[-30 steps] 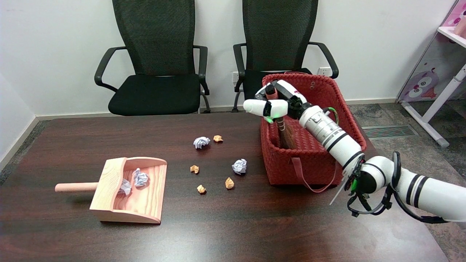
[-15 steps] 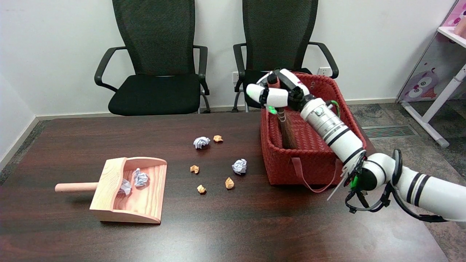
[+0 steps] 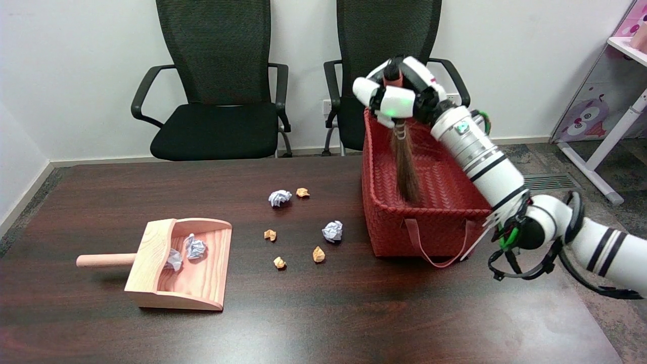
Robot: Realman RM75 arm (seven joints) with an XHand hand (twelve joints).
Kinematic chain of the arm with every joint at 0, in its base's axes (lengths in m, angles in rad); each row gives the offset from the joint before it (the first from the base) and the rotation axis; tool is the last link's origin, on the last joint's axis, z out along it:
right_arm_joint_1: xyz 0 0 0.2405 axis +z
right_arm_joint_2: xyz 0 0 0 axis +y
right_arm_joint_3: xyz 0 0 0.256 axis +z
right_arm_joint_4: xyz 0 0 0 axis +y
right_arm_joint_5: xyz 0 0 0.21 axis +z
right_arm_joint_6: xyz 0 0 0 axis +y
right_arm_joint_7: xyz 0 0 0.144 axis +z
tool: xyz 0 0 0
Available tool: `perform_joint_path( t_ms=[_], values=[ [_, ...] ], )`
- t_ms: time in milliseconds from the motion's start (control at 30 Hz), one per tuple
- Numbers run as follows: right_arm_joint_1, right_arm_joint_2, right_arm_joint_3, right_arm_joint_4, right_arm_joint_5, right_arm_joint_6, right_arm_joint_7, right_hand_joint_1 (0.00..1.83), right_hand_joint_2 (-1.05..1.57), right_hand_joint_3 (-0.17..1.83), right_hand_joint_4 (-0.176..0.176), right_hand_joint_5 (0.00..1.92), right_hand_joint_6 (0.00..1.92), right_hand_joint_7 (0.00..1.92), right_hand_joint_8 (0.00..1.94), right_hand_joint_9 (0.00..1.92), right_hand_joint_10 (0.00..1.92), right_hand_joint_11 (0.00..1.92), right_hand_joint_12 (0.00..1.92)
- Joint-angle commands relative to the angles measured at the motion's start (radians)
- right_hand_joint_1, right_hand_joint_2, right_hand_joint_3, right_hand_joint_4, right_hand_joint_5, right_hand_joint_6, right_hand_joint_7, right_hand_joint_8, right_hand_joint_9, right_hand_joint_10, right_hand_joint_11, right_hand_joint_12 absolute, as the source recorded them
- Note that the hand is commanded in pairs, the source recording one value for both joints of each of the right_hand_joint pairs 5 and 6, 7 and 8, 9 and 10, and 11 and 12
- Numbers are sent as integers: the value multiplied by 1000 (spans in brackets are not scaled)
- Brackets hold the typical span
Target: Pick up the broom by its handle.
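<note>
Grasping the broom point(image 3: 404, 167) by the top of its handle, the right hand point(image 3: 399, 96) is raised above the far end of the red woven basket point(image 3: 389, 222), its white fingers point(image 3: 366, 91) wrapped round the reddish handle tip that pokes up between them. From that grip the broom hangs straight down, a few pale binding rings just under the hand and the brown bristles tapering below them, their tips level with the basket's near rim, so whether they touch the basket floor cannot be told. The right arm point(image 3: 480, 151) slants from the hand down across the basket's right side to the picture's lower right. The basket stands on the right part of the dark wooden table point(image 3: 323, 313), a red strap looping from its near wall onto the tabletop. Left of the basket, crumpled paper balls, some white point(image 3: 332, 231) and some orange point(image 3: 318, 254), lie scattered on the table. Further left sits a wooden dustpan point(image 3: 182, 265) with its round handle pointing left and two white paper balls inside. Behind the table stand two black mesh office chairs point(image 3: 217, 86).
</note>
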Motion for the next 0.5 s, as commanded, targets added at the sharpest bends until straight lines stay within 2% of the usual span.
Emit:
perform_joint_path(
  t_ms=[33, 267, 500],
  values=[
    [-7, 108, 148, -256, 144, 65, -150, 959, 1050, 1074, 159, 1920, 1920, 1920, 1920, 1920, 1920, 1920, 1920],
    [62, 106, 165, -338, 144, 152, -150, 965, 1089, 1085, 156, 1920, 1920, 1920, 1920, 1920, 1920, 1920, 1920],
    [166, 99, 70, -376, 196, 235, -150, 957, 1095, 1143, 157, 1920, 1920, 1920, 1920, 1920, 1920, 1920, 1920]
  ],
)
